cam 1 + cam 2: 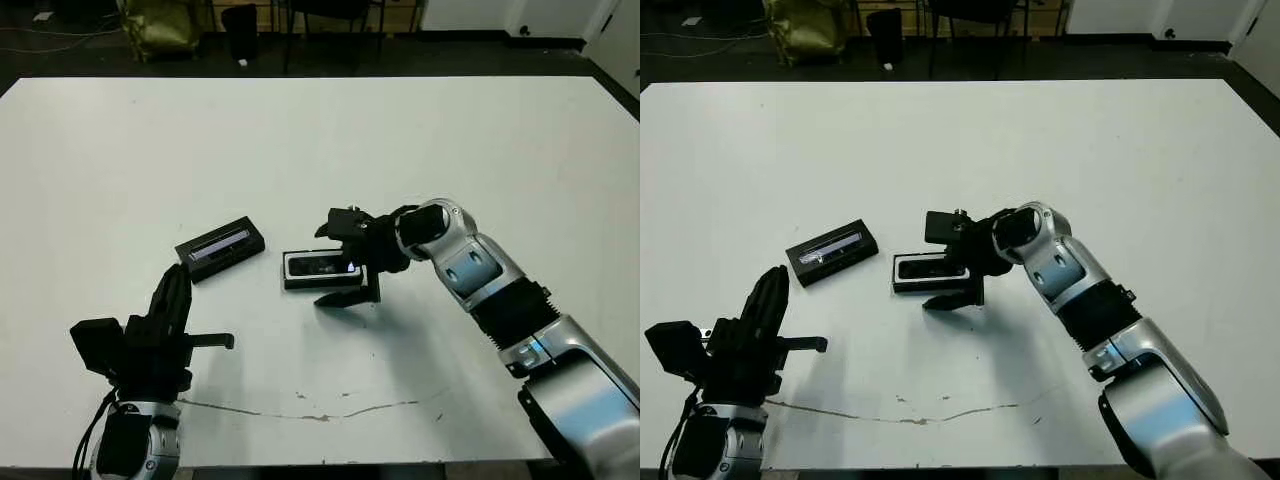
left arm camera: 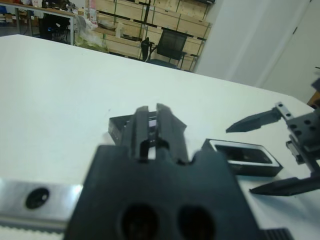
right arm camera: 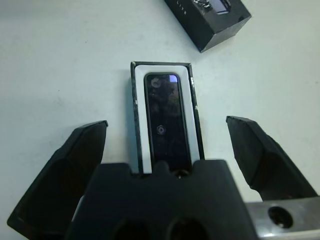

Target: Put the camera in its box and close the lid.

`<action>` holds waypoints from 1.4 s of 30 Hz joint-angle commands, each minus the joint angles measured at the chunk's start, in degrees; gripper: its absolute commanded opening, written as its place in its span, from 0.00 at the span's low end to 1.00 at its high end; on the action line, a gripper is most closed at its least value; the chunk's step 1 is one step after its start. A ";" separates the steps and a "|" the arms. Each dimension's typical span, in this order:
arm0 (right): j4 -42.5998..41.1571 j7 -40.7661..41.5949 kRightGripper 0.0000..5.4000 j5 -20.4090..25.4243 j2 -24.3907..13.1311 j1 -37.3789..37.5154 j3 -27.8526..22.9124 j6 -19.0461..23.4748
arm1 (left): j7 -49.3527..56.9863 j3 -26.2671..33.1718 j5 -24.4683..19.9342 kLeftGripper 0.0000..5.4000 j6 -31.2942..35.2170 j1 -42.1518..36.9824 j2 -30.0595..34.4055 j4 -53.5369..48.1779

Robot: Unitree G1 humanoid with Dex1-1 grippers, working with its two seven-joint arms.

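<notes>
The box, a black-walled tray with a white inside, lies mid-table, and the slim black camera lies flat inside it, its pale bluish patch at the end away from my right wrist. My right gripper is open, one finger on each long side of the box, neither visibly touching it. The lid, black with a glossy strip, rests on the table just left of the box. My left gripper hovers near the front left, short of the lid, shut and holding nothing; the lid shows behind its fingers.
A thin scratch runs along the white table near its front edge. Chairs and a bag stand on the dark floor beyond the far edge. Bare table surface lies right of and behind my right arm.
</notes>
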 commanded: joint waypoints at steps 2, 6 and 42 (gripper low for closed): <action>-1.74 1.33 1.00 2.30 -1.53 -0.04 -2.30 1.83 | 0.32 -0.18 0.48 0.00 0.89 0.09 0.04 1.35; -4.78 2.32 1.00 5.02 -2.76 -0.81 -4.77 4.63 | 0.33 -0.07 0.39 0.00 1.20 -0.47 0.12 1.51; -46.93 -35.44 0.23 24.09 -0.36 45.70 -33.70 9.36 | -3.46 8.75 0.21 0.00 5.54 -4.17 8.91 -2.10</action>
